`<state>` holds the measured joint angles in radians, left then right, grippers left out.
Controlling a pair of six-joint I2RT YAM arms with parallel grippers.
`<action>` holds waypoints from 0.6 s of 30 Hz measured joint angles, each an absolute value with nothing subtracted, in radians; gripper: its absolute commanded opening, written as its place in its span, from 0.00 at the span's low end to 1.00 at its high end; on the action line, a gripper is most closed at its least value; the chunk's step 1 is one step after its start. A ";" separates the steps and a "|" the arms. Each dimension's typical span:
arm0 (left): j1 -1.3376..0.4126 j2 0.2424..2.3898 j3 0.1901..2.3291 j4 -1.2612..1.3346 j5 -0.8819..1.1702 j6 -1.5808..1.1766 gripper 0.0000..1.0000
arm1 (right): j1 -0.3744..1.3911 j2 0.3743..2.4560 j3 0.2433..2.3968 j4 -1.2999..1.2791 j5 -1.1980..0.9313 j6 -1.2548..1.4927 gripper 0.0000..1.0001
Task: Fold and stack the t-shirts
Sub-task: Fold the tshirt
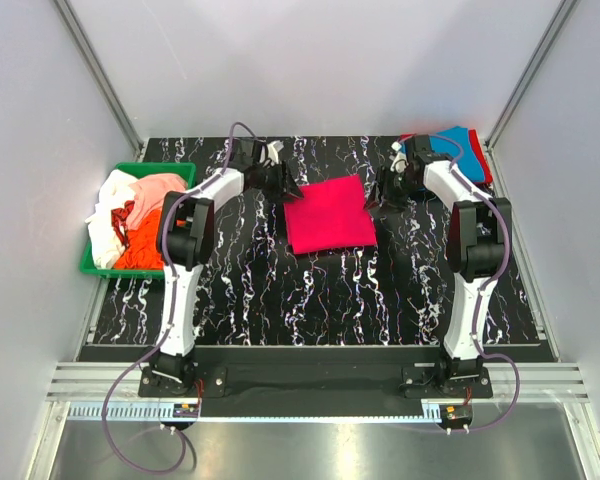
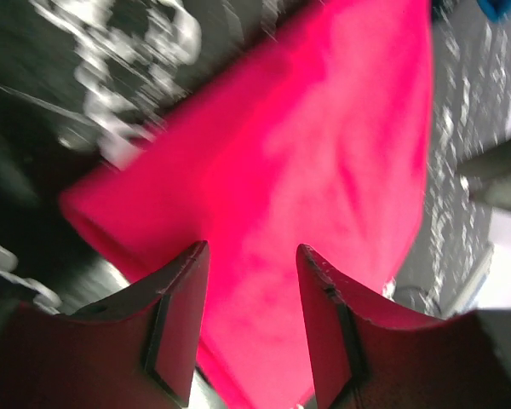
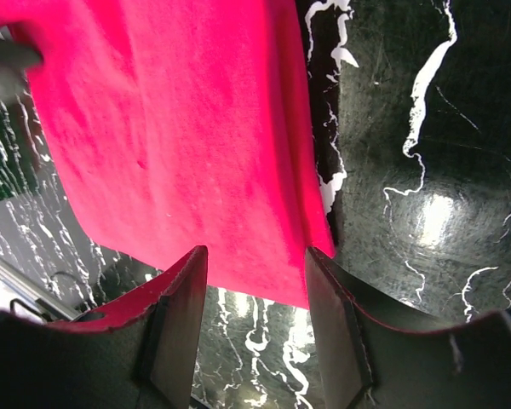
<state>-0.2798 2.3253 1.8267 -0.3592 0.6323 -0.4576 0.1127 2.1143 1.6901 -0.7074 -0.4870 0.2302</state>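
The magenta-pink t-shirt (image 1: 328, 214) lies folded into a flat rectangle at the back middle of the black marbled table. My left gripper (image 1: 286, 187) is open and empty just above the shirt's far-left corner; in its wrist view the shirt (image 2: 324, 153) fills the frame between its fingers (image 2: 183, 315). My right gripper (image 1: 377, 196) is open and empty beside the middle of the shirt's right edge; in its wrist view the shirt's edge (image 3: 170, 128) lies just beyond the fingertips (image 3: 332, 290). A stack of folded blue and red shirts (image 1: 467, 150) sits at the back right.
A green bin (image 1: 92, 262) at the left edge holds a heap of white, peach-pink, red and orange shirts (image 1: 130, 215). Grey walls close in the back and both sides. The arms' bases stand at the near edge.
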 measured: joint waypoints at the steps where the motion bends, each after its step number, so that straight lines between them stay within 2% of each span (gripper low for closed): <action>1: -0.271 2.350 1.850 -0.357 0.631 -0.460 0.49 | 0.113 2.114 1.687 -0.707 -0.485 0.226 0.56; 10: -0.216 2.497 2.064 -0.347 0.628 -0.498 0.47 | 0.113 2.147 1.639 -0.700 -0.454 0.207 0.55; 18: -0.198 2.469 2.020 -0.343 0.640 -0.503 0.51 | 0.113 2.178 1.620 -0.678 -0.467 0.206 0.53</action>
